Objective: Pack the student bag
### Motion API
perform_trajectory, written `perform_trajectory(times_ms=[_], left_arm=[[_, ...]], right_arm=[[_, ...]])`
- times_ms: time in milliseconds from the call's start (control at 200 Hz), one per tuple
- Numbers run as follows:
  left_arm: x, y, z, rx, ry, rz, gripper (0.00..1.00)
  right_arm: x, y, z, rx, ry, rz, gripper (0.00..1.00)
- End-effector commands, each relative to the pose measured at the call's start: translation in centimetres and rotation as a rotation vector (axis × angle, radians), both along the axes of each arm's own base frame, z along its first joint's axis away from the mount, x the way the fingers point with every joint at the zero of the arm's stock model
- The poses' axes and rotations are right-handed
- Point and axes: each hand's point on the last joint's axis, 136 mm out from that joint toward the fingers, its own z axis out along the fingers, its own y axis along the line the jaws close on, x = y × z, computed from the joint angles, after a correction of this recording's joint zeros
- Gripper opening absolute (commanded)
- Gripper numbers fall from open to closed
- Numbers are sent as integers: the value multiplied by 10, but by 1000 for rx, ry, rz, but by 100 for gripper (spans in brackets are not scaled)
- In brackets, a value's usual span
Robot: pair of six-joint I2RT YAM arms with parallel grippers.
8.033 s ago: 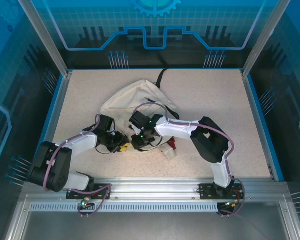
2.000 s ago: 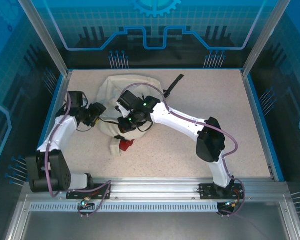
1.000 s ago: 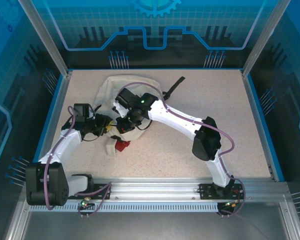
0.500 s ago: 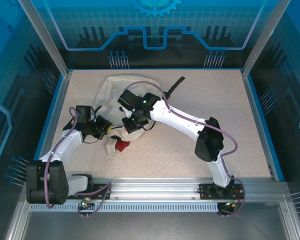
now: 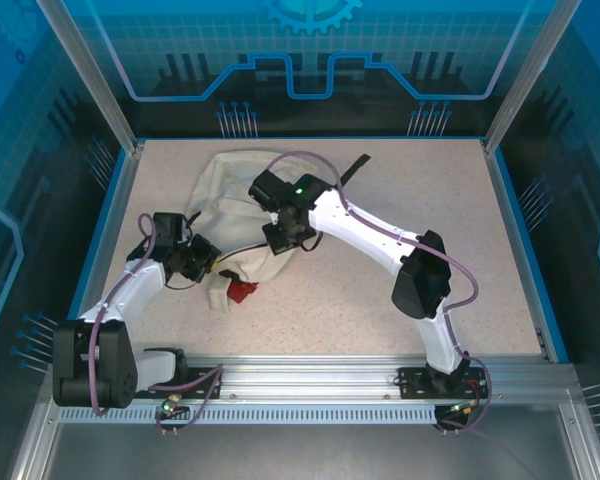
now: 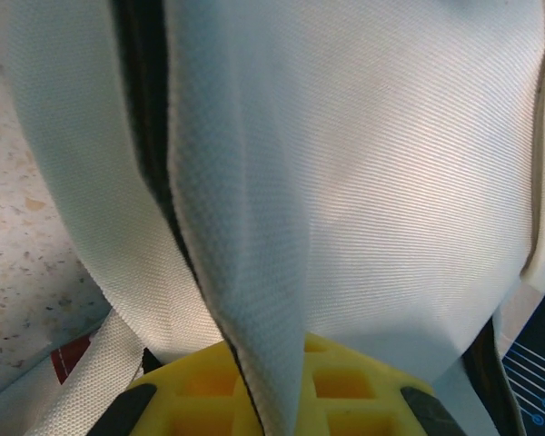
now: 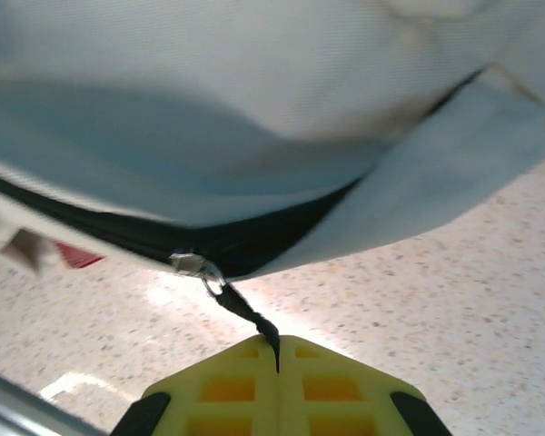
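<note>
Illegibly small red patch [image 5: 244, 291], student bag [image 5: 230, 190]

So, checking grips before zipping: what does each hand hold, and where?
Left hand: a fabric fold of the student bag. Right hand: the end of its zipper pull cord.

The student bag [image 6: 391, 182] is matt cream cloth with a fine, even weave, edged by a dull black zip band [image 6: 141, 91]. A fold of it is pinched in the left pincer [image 6: 277, 391], whose yellow plastic pads [image 6: 345, 392] are moulded in a waffle grid. The right pincer [image 7: 277, 368], of the same matt yellow plastic, clamps a black woven cord [image 7: 247, 316] hung from a small shiny metal zip slider [image 7: 191, 264], above a speckled, grainy beige bench [image 5: 410, 200] bordered at 6 o'clock by a brushed-metal rail [image 5: 310, 375].
</note>
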Motion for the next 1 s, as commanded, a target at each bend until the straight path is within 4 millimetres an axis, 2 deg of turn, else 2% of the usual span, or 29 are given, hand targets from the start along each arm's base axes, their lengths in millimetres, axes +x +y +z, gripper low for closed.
perform_trajectory(times_ms=[0,85,205,360,450,630,720,790,850,905,995], left_arm=[[-18,25,-23,107,91,50,0],[-17,25,-22,104,86,46,0],[-14,26,-19,106,75,43,0],[-6,31,-9,122,49,35,0],[1,37,-1,143,37,24,0],[19,65,22,203,0,47,0],[25,73,33,222,-17,51,13],[24,71,41,212,-22,44,35],[20,64,47,179,-33,37,48],[14,59,52,152,-34,38,56],[1,48,58,96,-37,38,62]], right_arm=[[14,-50,-4,-116,0,-109,0],[21,-57,-10,-108,14,-129,0],[24,-50,-19,-58,54,-114,0],[17,-24,-24,39,101,-28,0],[2,0,-21,123,138,60,0],[-39,64,-11,326,234,221,0],[-46,90,-9,369,232,259,0],[-45,109,-7,403,224,277,0],[-41,123,-5,437,219,283,0],[-37,133,-4,466,221,282,0],[-32,146,2,510,215,289,0]])
